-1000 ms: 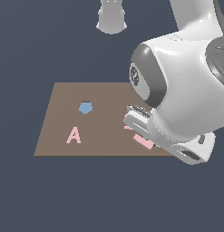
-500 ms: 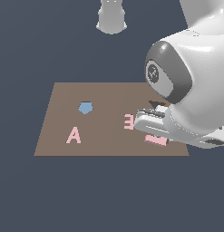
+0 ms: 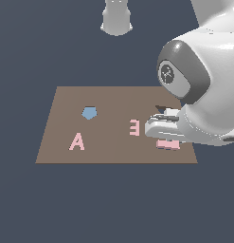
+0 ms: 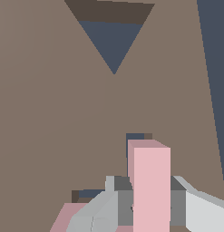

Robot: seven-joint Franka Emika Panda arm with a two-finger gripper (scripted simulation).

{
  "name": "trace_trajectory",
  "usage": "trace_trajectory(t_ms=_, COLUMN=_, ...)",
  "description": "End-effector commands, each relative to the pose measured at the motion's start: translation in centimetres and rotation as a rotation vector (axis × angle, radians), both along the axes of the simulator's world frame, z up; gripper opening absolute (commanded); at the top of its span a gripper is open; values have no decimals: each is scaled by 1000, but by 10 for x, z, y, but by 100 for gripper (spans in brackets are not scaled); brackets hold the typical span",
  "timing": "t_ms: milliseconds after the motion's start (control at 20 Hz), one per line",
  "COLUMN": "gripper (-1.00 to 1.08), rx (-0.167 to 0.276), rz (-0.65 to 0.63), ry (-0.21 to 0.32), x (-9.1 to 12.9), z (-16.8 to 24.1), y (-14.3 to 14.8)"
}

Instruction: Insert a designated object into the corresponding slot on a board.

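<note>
1 thing matters now — alignment. Your gripper (image 4: 149, 204) has its jaws pinching the L-shaped block (image 4: 151, 181), gray fingers (image 4: 115, 199) pressed on either side of its long leg, with the block low over the board (image 3: 109, 102) near the corner at the exterior view's right, just beside the pink E (image 3: 134, 127).

In the wrist view a sliver of the dark L-shaped slot (image 4: 135, 136) peeks out past the tip of the long leg, and another dark strip shows by the short foot, so I judge the block slightly offset from its recess rather than seated. Nudge it across until both dark edges vanish, keep it flat, then lower gently — don't release early.

Its long axis points toward the triangular recess (image 4: 114, 43), roughly in line with the triangle's apex; the short foot turns off sideways at the near end, partly hidden by the fingers.
</note>
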State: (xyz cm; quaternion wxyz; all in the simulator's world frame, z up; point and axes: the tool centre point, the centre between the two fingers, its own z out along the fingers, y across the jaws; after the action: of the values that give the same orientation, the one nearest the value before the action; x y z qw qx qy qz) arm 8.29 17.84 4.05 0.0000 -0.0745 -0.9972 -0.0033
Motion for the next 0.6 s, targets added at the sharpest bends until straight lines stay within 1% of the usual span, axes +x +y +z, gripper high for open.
trace_trajectory(t_ms=0, gripper=-100, rx=0, rz=14, ry=0, x=-1, z=0, y=1)
trace_trajectory(t_ms=400, gripper=-100, rx=-5, rz=17, ry=-1, x=-2, z=-10, y=2)
trace_trajectory(t_ms=450, gripper=100, rx=-5, rz=17, ry=-1, x=-2, z=-10, y=2)
trace_trajectory(t_ms=550, gripper=100, rx=-5, rz=17, ry=-1, x=-2, z=-10, y=2)
